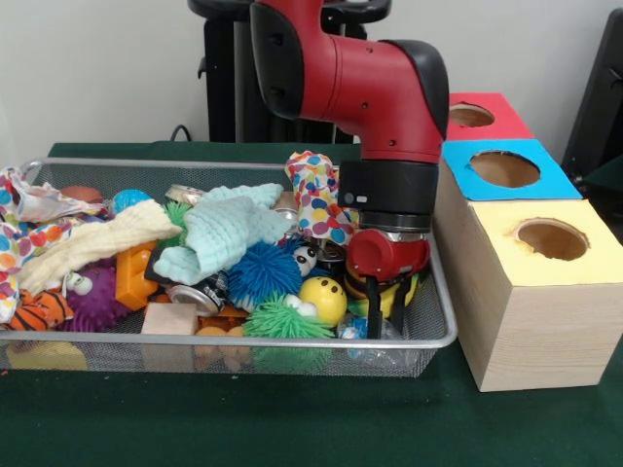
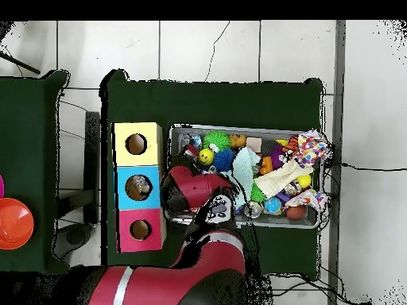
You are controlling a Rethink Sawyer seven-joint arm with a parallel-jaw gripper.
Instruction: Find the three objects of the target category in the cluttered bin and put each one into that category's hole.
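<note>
A wire-mesh bin [image 1: 443, 326] on the green table is full of clutter: a light-blue cloth [image 1: 229, 229], a cream cloth [image 1: 92, 243], a polka-dot cloth [image 1: 319, 199], a blue spiky ball [image 1: 265, 270], a green spiky ball [image 1: 282, 319], a yellow smiley ball [image 1: 323, 297], a soda can [image 1: 200, 292] and an orange block [image 1: 134, 272]. My gripper [image 1: 386, 313] reaches down into the bin's right end, open, its black fingers [image 1: 374, 306] astride a yellow-and-black toy [image 1: 389, 289]. In the overhead view the arm [image 2: 191, 189] hides the gripper.
Beside the bin stands a row of wooden boxes with round holes: yellow [image 1: 551, 238], blue [image 1: 504, 168], red [image 1: 471, 116]. From above they are the yellow box [image 2: 136, 144], blue box [image 2: 138, 187] and red box [image 2: 141, 229]. An orange bowl [image 2: 14, 222] sits far left.
</note>
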